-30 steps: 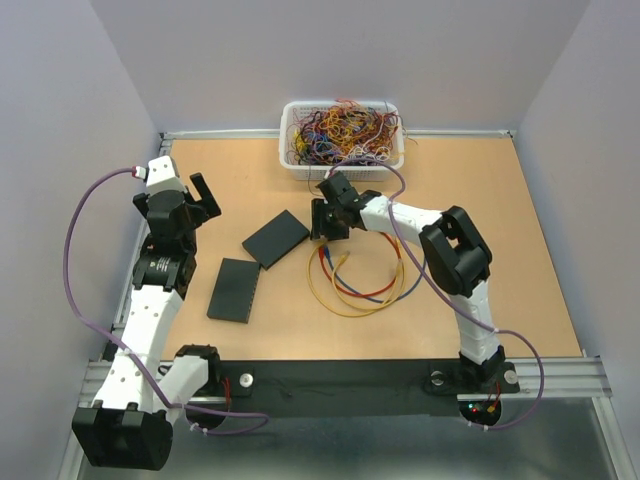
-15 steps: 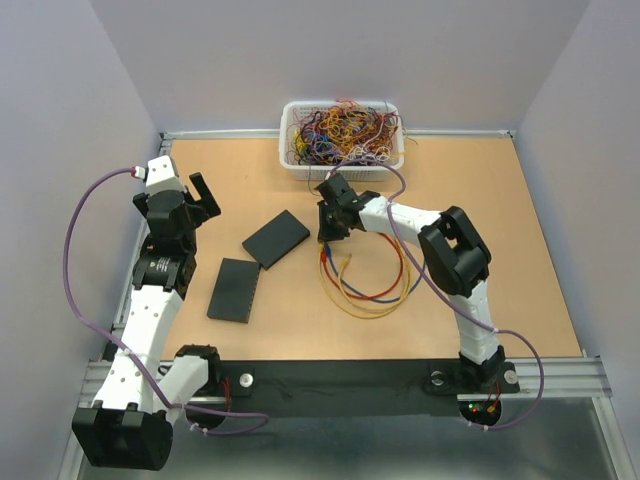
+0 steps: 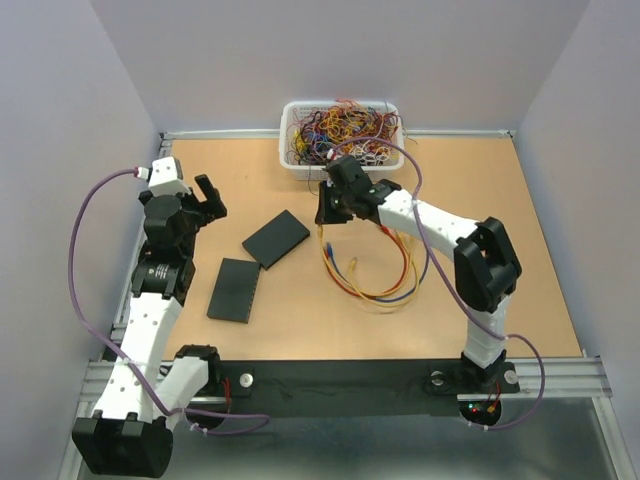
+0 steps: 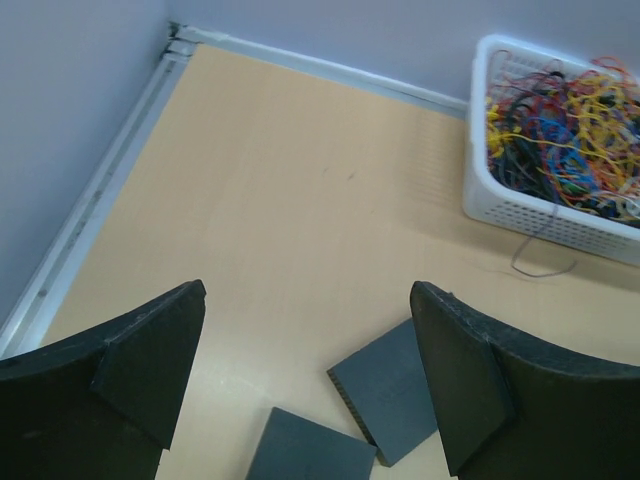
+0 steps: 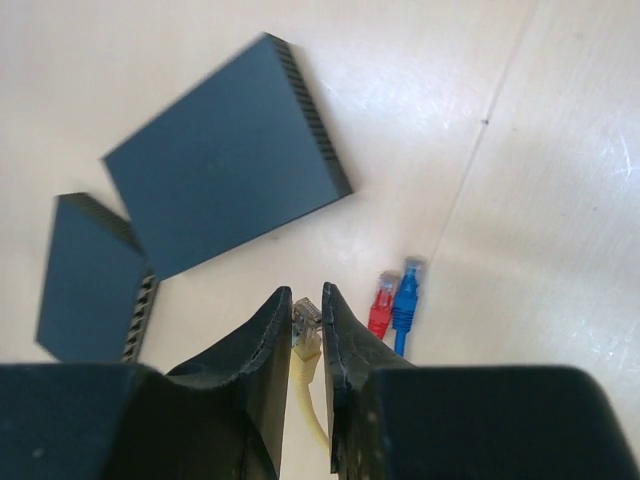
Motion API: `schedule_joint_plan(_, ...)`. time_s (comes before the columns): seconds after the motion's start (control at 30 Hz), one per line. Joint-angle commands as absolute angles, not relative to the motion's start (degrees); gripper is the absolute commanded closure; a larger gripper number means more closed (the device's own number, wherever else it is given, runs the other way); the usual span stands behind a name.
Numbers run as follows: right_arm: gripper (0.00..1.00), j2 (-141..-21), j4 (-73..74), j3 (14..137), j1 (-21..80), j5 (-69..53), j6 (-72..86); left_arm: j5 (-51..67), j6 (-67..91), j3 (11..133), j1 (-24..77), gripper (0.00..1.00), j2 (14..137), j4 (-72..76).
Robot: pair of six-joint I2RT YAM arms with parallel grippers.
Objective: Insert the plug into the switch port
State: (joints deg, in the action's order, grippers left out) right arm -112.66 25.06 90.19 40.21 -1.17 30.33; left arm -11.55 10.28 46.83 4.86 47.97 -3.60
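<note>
From above, a tan tabletop (image 3: 520, 230) sat between grey walls, with a white cable basket (image 3: 290, 160) at its far edge. The left wrist view showed the left gripper (image 4: 305, 290) spread wide. In the right wrist view, the right gripper (image 5: 307, 300) pinched a yellow cable's plug (image 5: 305, 320), seemingly clear, right of the far switch (image 5: 225, 160).

Plug (image 5: 305, 322): clear connector on the end of a yellow cable (image 5: 310, 405), pinched between the fingers (image 5: 262, 340) of the right gripper (image 5: 308, 300), tip poking just past them.

Switches: two flat dark grey boxes lying flat on the counter (image 3: 500, 220), corners close together. The larger switch (image 5: 225, 170) has a slotted side edge facing the plug. The smaller switch (image 5: 90, 280) lies left of it, also slotted along one edge. Plug and both switches are apart.
</note>
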Motion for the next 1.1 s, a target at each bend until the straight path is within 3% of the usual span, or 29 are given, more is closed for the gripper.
schedule_joint_plan(0.0, 0.81, -105.31, 22.24, 88.34, 40.61, -7.46, 27.95, 4.0, 9.05, 47.02, 5.54, 0.07, 47.63, 1.32)
schedule_joint_plan(0.13, 0.81, -100.83, 18.56, 84.48, 40.61, -17.1, 26.2, 25.42, 11.67, 47.37, 7.29, 0.08, 48.08, 2.98)
schedule_joint_plan(0.37, 0.81, -95.45, 14.94, 81.3, 40.6, -26.36, 25.93, 35.42, 17.48, 44.57, 13.26, 0.22, 43.42, 6.68)
schedule_joint_plan(0.6, 0.8, -94.66, 14.85, 86.82, 40.6, -23.91, 28.12, 25.08, 23.54, 39.91, 25.82, 0.31, 42.89, 4.57)
schedule_joint_plan(1.07, 0.8, -94.4, 14.85, 91.67, 40.52, -24.7, 31.11, -2.17, 31.37, 36.12, 44.99, 0.32, 50.97, 8.26)
